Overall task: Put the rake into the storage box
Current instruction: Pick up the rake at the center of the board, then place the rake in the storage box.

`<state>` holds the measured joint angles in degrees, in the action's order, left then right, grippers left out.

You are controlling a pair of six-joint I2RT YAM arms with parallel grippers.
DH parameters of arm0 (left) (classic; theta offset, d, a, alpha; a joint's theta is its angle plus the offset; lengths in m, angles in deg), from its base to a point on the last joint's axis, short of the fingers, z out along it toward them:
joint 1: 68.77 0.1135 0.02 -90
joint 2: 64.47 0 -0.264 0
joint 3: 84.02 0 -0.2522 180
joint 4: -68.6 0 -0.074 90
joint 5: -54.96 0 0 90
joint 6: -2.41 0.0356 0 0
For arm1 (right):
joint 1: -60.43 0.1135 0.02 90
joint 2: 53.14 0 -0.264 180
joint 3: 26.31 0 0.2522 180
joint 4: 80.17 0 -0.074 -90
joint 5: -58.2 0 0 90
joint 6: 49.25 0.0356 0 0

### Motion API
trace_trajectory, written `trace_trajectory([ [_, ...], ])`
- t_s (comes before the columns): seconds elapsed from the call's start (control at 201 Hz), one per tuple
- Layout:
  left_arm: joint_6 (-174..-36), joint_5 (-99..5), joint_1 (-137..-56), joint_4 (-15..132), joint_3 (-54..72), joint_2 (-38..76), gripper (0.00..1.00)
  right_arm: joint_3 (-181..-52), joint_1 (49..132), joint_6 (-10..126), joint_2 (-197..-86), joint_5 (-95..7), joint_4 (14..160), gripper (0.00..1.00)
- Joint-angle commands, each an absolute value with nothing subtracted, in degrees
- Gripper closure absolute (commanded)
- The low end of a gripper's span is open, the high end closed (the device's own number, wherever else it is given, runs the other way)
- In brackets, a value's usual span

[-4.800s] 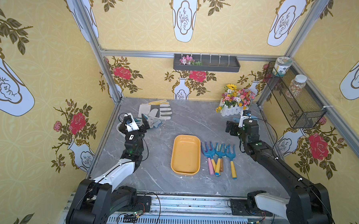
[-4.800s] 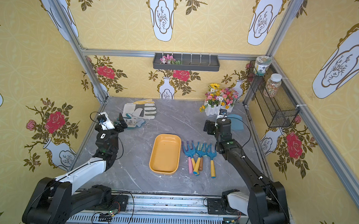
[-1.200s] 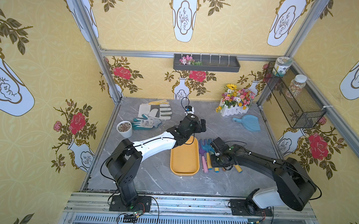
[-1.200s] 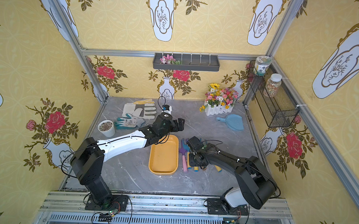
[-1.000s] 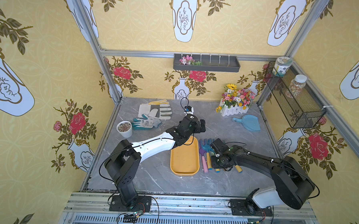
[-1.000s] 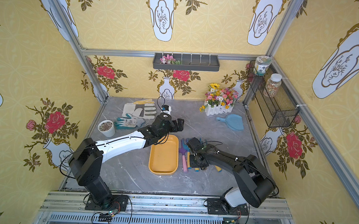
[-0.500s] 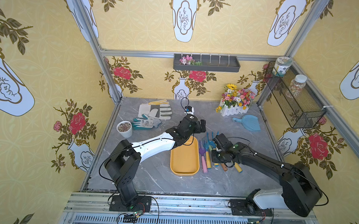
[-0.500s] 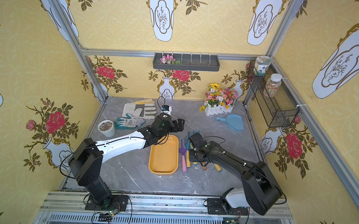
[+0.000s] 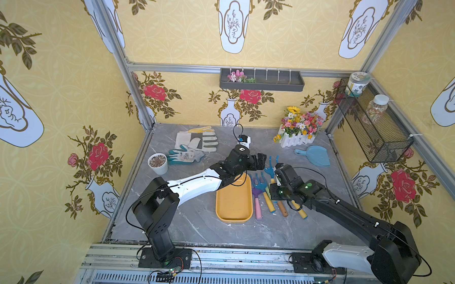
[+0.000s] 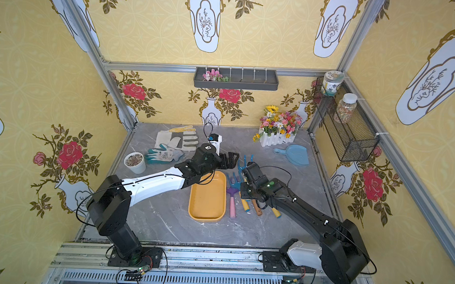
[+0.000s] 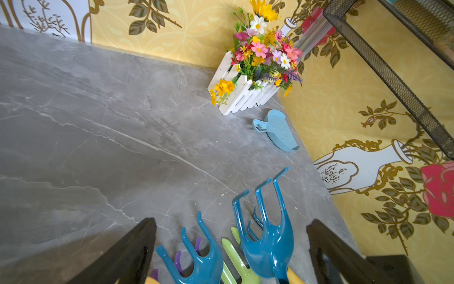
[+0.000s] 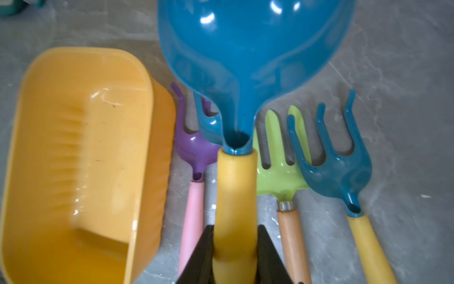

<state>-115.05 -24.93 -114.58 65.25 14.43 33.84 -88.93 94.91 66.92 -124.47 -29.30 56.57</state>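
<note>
Right claw [image 12: 235, 228] clamps the rake [image 12: 255, 44], raised just outside the storage box [image 12: 81, 137]; left claw [image 11: 231, 221] gapes.

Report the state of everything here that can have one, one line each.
blue rake, held up off the table
right gripper, shut on the blue rake's yellow handle
left gripper, open, holding nothing
storage box, empty, flat on the table
green fork, lying flat on the table
white pot, upright, filled with brown grit
labelled jar, upright, lid on
</note>
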Motion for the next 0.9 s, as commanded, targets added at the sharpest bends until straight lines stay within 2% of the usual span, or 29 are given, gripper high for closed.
trace_trajectory([
  [0.0,-115.45,-30.53,-114.57,68.68,15.1,34.59,0.0,-90.08,94.38,64.98,-124.06,-33.73,62.42,1.0],
  [0.189,-116.96,-34.66,-114.14,72.01,16.98,34.49,0.0,-89.94,92.06,66.61,-123.59,-39.14,65.16,1.0],
  [0.378,-119.67,-38.08,-112.99,74.63,18.44,35.33,0.16,-89.72,90.92,67.43,-122.66,-43.53,67.72,1.0],
  [0.642,-121.36,-39.58,-112.03,76.09,17.99,37.19,0.2,-87.6,91.09,67.49,-121.46,-50.47,70.41,1.0],
  [0.707,-121.59,-39.61,-111.85,76.11,17.88,37.39,0.34,-87.17,91.18,67.64,-121.18,-50.78,70.36,1.0],
  [0.861,-121.83,-39.22,-111.36,75.29,18.21,37.14,0.92,-86.63,91.19,67.72,-120.81,-49.66,69.22,1.0],
  [0.896,-121.77,-39.34,-111.25,74.72,18.23,37.13,1.0,-86.54,91.3,67.74,-120.81,-49.47,69.23,1.0],
])
